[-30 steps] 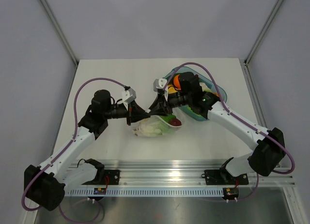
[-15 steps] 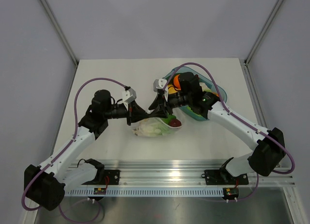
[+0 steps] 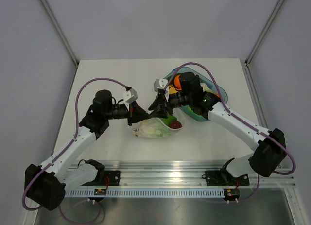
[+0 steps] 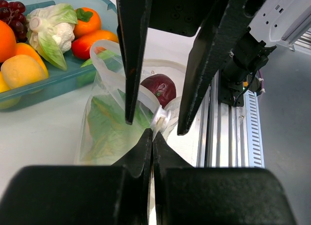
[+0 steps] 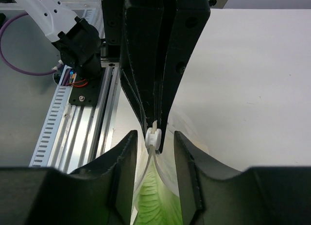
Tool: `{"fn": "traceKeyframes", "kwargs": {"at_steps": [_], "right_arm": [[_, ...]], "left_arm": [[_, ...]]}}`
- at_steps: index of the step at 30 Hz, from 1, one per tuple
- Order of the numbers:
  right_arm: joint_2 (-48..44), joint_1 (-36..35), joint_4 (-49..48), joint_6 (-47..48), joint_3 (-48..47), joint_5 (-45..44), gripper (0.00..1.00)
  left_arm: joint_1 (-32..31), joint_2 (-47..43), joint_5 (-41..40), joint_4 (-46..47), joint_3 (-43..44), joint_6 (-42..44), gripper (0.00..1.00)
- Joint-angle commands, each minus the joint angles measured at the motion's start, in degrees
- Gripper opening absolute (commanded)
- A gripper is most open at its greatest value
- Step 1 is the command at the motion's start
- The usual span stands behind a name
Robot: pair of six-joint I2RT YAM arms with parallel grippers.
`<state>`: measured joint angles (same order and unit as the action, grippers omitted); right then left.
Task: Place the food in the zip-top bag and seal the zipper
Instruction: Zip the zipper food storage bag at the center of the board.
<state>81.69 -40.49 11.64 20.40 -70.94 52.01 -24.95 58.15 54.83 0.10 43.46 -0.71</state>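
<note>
The clear zip-top bag (image 3: 154, 129) lies between both arms, with green lettuce (image 4: 109, 132) and a dark red round piece (image 4: 159, 86) of the food inside. My left gripper (image 4: 152, 133) is shut on the end of the bag's zipper (image 4: 146, 96), just behind the white slider (image 4: 160, 120). My right gripper (image 5: 154, 134) faces it and is open. Its fingers (image 5: 124, 171) stand either side of the slider (image 5: 153, 136) with a gap on both sides. In the top view the left gripper (image 3: 137, 114) and right gripper (image 3: 156, 110) nearly meet above the bag.
A teal tray (image 3: 222, 95) behind the right arm holds more food: oranges (image 4: 7, 40), grapes (image 4: 12, 13), a cauliflower (image 4: 48, 33) and a tomato (image 4: 90, 43). The metal rail (image 3: 160, 169) runs along the table's near edge.
My right gripper's jaws have widened around the slider. The bag has shifted slightly; the left gripper keeps its hold in the same place.
</note>
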Motion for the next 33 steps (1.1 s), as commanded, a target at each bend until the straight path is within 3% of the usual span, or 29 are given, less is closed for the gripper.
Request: {"fn": "traceKeyframes", "kwargs": {"at_steps": [1, 4, 5, 8, 9, 33], "right_arm": [[-0.8, 0.1, -2.4, -0.6, -2.2, 0.6, 0.4], [-0.6, 0.1, -2.4, -0.6, -2.1, 0.7, 0.29], [-0.7, 0.1, -2.3, -0.6, -2.1, 0.6, 0.19], [-0.7, 0.1, -1.9, -0.4, -2.2, 0.7, 0.01], [-0.7, 0.2, -1.3, -0.2, -2.2, 0.7, 0.0], [-12.7, 0.2, 4.5, 4.6, 10.9, -11.5, 0.0]], "left_arm": [[-0.2, 0.1, 0.3, 2.9, 0.7, 0.4, 0.0], [-0.2, 0.1, 0.2, 2.9, 0.7, 0.4, 0.0], [-0.2, 0.1, 0.2, 3.0, 0.7, 0.4, 0.0], [-0.2, 0.0, 0.3, 3.0, 0.8, 0.4, 0.0], [-0.2, -0.1, 0.3, 3.0, 0.8, 0.4, 0.0], [-0.1, -5.2, -8.2, 0.3, -0.6, 3.5, 0.0]]}}
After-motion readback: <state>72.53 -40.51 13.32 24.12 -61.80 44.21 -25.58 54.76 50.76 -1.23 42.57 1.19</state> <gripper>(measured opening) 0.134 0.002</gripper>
